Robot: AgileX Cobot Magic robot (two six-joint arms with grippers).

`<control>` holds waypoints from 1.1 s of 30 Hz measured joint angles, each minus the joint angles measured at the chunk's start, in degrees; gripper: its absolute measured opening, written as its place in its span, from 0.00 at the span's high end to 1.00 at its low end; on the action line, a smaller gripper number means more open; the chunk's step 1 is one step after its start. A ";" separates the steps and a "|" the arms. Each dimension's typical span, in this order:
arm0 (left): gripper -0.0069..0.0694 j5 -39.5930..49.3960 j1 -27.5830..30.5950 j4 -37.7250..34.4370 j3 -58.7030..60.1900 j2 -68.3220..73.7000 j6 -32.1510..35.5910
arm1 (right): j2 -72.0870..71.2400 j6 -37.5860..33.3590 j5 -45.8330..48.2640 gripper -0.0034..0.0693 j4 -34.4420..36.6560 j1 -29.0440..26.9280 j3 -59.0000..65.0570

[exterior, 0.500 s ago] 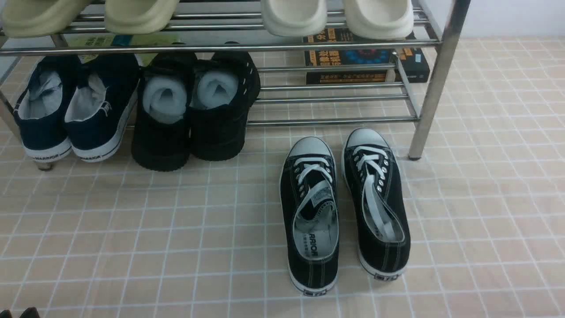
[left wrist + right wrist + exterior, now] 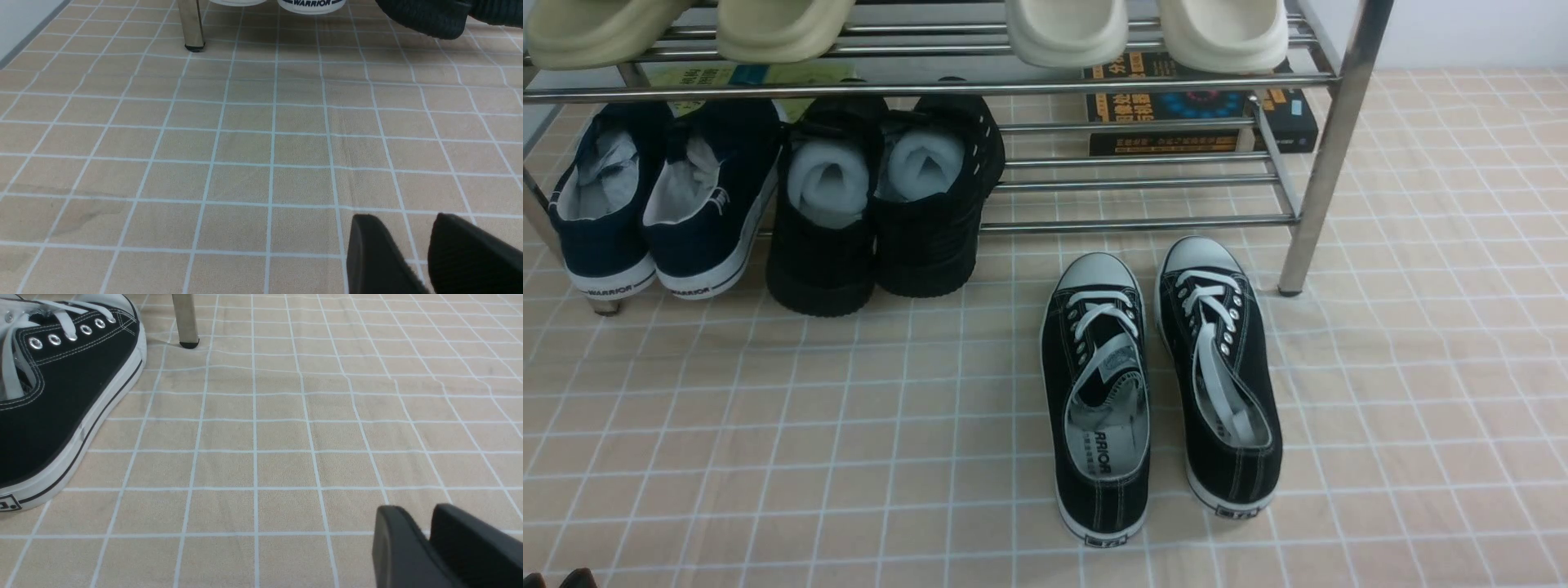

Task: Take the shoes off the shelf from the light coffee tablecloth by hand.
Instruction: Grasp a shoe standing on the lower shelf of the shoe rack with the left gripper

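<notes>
The left hand [image 2: 404, 222] is held low over the light coffee tablecloth [image 2: 245, 143] on the table, its fingers narrowly parted, with nothing gripped or touched. The right hand [image 2: 419, 514] is seen with its fingers almost together and is likewise empty. The shoes [image 2: 882, 212] are found on the lower tier of the shelf [image 2: 1327, 147], well ahead of the left hand, heels turned toward it. 2 black canvas sneakers [image 2: 1160, 392] are set on the cloth ahead of the right hand, toward the left hand's side.

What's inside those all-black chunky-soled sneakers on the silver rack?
Pale rolled stuffing fills the openings of both all-black knit sneakers. It covers the insoles, so nothing deeper shows.
</notes>
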 joint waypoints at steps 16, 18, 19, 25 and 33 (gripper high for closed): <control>0.60 0.00 0.00 0.00 0.00 0.00 0.00 | 0.00 0.00 0.00 0.72 0.00 0.00 0.00; 0.60 0.00 0.00 0.00 0.00 0.00 0.00 | 0.00 0.00 0.00 0.72 0.00 0.00 0.00; 0.60 0.00 0.00 0.00 0.00 0.00 0.00 | 0.00 0.00 0.00 0.72 0.00 0.00 0.00; 0.60 -0.53 0.00 -6.58 0.00 0.00 -4.20 | 0.00 0.00 0.00 0.71 0.00 0.00 0.00; 0.60 -0.88 0.00 -35.16 0.10 0.00 -26.49 | 0.00 0.00 0.00 0.69 0.00 0.00 0.00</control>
